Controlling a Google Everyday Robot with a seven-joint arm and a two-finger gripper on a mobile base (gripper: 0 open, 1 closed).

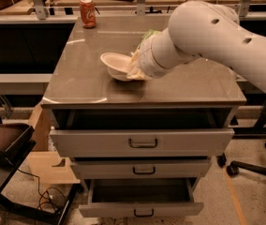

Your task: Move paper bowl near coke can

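One paper bowl [116, 65], tilted, pinched at right rim by gripper [133, 69]. Well apart from coke can [88, 12], nearer camera & to can's right; gripper w/ it.

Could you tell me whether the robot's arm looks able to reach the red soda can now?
Probably yes: only grey tabletop lies between the gripper, mid-table holding the off-white paper bowl, and the red soda can at the far-left corner.

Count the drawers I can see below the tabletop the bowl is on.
3, stacked vertically: top drawer, middle drawer, bottom drawer. None appears hidden. The gripper is at the paper bowl rim, mostly behind the arm.
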